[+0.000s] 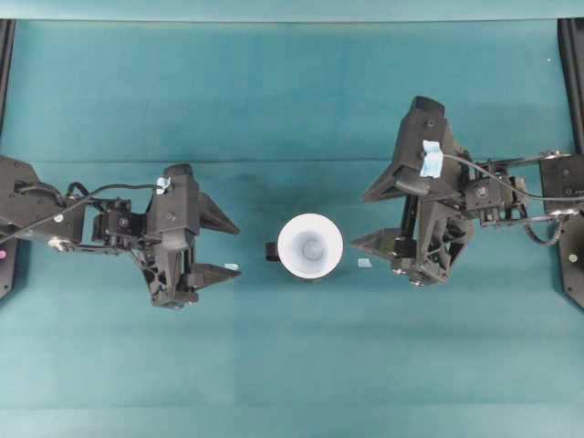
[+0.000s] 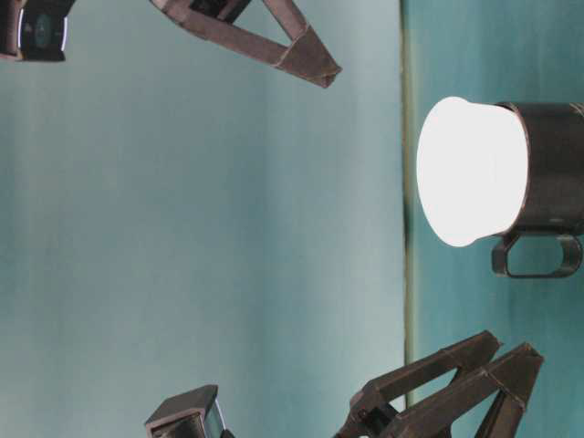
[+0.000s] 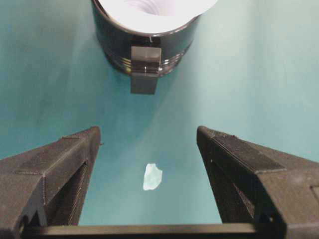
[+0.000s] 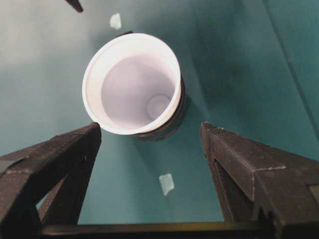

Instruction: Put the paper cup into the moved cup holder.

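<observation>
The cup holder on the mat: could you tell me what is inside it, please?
The paper cup sits upright in the cup holder, its rim flaring above. The cup looks empty; the holder's interior is hidden by it.

Teal cloth-covered table (image 1: 292, 365), bearing near its middle a black cup holder (image 1: 272, 251) with white paper cup (image 1: 310, 245) seated inside; small pale scraps (image 1: 364, 263) lying either side, apart from it.

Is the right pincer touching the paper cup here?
Apart. The overhead view shows bare teal cloth between the right pincer and the paper cup; the right wrist view shows both open fingers short of the cup's rim.
</observation>
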Controlling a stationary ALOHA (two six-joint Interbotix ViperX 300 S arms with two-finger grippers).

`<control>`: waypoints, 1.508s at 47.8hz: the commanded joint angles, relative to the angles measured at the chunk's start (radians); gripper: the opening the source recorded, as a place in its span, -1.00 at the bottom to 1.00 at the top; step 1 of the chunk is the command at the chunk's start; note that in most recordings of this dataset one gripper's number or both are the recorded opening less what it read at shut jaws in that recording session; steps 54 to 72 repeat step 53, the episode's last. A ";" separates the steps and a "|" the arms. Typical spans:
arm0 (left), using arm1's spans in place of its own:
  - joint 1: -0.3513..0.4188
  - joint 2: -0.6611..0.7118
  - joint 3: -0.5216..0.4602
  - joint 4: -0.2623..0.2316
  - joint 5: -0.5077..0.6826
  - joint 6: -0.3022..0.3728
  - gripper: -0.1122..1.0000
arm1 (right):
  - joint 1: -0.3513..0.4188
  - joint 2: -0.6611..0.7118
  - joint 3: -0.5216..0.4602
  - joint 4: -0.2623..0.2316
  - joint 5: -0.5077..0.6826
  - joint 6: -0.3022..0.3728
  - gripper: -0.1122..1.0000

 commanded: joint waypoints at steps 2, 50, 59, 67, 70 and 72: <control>0.002 -0.012 -0.005 0.003 -0.005 0.002 0.69 | 0.005 -0.020 -0.005 -0.003 -0.003 -0.008 0.79; -0.034 -0.015 -0.032 0.003 -0.005 0.003 0.69 | 0.058 -0.210 0.147 -0.003 -0.002 -0.006 0.79; -0.034 -0.014 -0.032 0.002 -0.005 0.003 0.69 | 0.058 -0.210 0.147 -0.002 -0.002 -0.008 0.79; -0.034 -0.014 -0.032 0.002 -0.005 0.003 0.69 | 0.058 -0.210 0.147 -0.002 -0.002 -0.008 0.79; -0.034 -0.014 -0.032 0.002 -0.005 0.003 0.69 | 0.058 -0.210 0.147 -0.002 -0.002 -0.008 0.79; -0.034 -0.014 -0.032 0.002 -0.005 0.003 0.69 | 0.058 -0.210 0.147 -0.002 -0.002 -0.008 0.79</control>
